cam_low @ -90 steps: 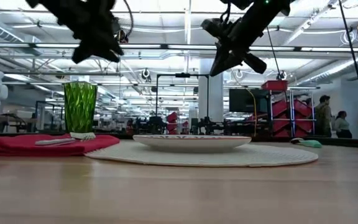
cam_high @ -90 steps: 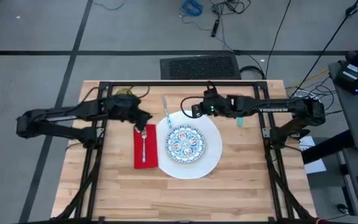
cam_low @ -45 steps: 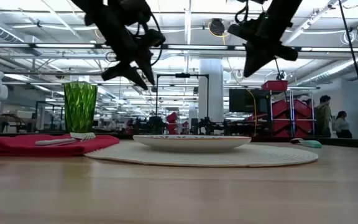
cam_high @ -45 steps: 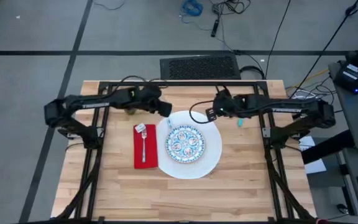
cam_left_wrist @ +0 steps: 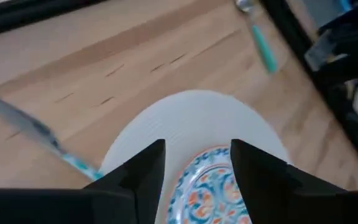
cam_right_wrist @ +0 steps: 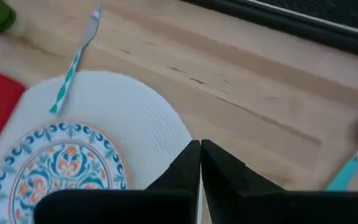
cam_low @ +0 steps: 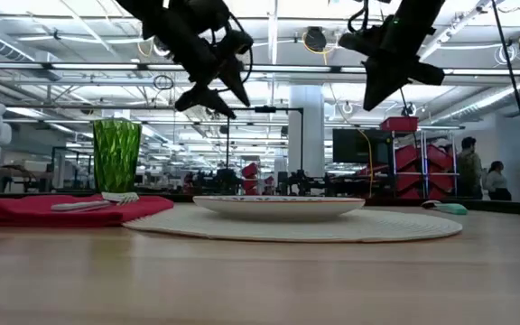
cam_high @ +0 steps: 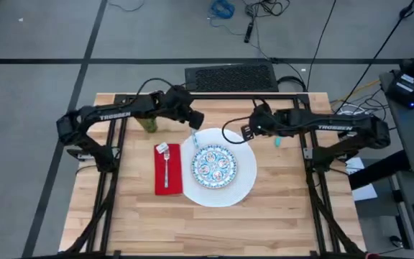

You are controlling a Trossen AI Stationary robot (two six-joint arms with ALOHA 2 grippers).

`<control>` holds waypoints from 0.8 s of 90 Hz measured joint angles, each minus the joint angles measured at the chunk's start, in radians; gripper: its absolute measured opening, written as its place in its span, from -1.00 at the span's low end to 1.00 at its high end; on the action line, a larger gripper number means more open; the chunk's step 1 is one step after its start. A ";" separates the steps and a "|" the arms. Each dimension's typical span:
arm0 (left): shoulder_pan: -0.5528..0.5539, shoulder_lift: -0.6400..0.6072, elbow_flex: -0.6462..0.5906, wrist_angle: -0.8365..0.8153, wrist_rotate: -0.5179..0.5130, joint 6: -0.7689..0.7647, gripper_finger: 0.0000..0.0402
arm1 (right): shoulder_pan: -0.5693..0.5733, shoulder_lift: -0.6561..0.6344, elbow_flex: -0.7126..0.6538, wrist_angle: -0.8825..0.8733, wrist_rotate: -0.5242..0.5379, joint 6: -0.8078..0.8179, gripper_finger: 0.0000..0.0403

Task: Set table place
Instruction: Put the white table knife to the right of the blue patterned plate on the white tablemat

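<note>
A large white placemat [cam_high: 241, 188] lies mid-table with a small blue-patterned plate [cam_high: 214, 165] on it. Left of it a silver fork [cam_high: 166, 167] lies on a red napkin [cam_high: 159, 180]. A green tumbler [cam_low: 116, 155] stands beyond the napkin. A teal-handled knife [cam_right_wrist: 73, 59] lies with its handle end on the white placemat's far-left rim. A teal-handled spoon [cam_high: 278, 141] lies right of the plate. My left gripper [cam_left_wrist: 197, 168] hovers open above the placemat's far-left rim. My right gripper [cam_right_wrist: 200, 158] hangs shut above the placemat's far-right rim.
The table [cam_high: 192, 223] shows bare planks along its near side. Black frame rails [cam_high: 214, 96] run along its far edge and down both sides. Past the far edge a dark mat [cam_high: 230, 77] lies on the floor. People stand far off in the room [cam_low: 481, 176].
My left gripper has swung from above the napkin's far end toward the table's right, to above the white placemat's far-left rim and the knife. My right gripper has drawn back toward the table's right edge, off the placemat's far middle.
</note>
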 joint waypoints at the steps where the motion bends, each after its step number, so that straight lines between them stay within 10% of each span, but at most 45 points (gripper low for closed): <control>1: 0.000 0.000 0.000 -0.002 0.000 -0.004 -0.16 | -0.003 -0.003 0.000 0.000 -0.005 -0.011 -1.00; 72: 0.000 0.293 0.297 -0.279 -0.152 -0.446 -0.16 | -0.196 -0.277 -0.073 0.074 -0.228 -0.665 -1.00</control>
